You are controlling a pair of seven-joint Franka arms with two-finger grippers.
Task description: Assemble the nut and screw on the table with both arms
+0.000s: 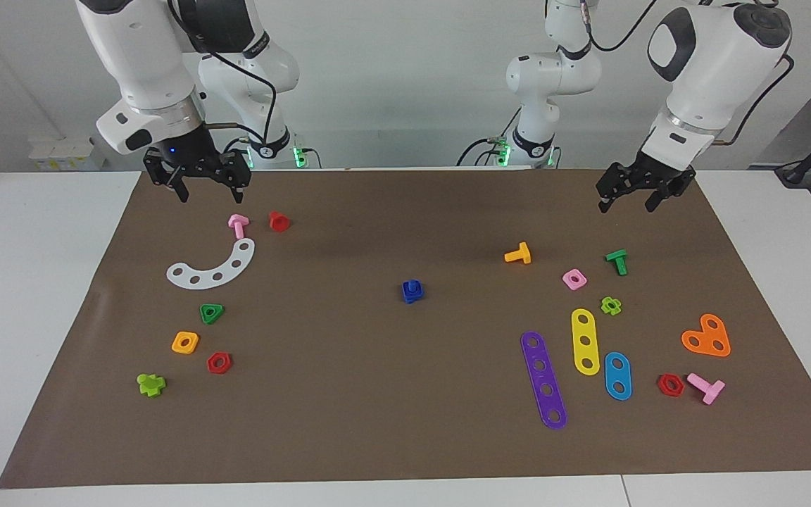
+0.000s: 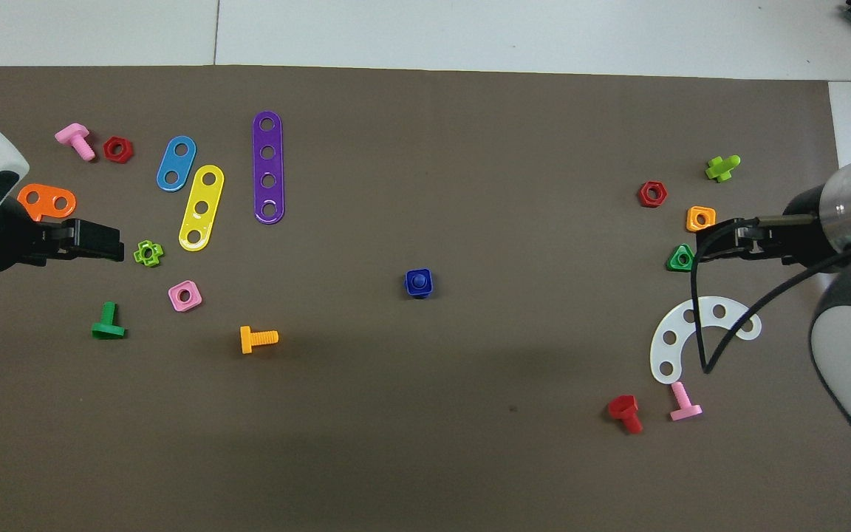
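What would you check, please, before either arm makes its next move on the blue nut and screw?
1. Blue nut and screw joined, mid-table on the brown sheet: ok, the screw sits in the nut.
2. Left tool empty: ok, open and raised over the sheet near the green bolt.
3. Right tool empty: ok, open and raised near the pink bolt.
4. Space around the blue pair free of other parts: ok; the orange bolt lies apart.
5. Screw fully threaded: cannot tell.
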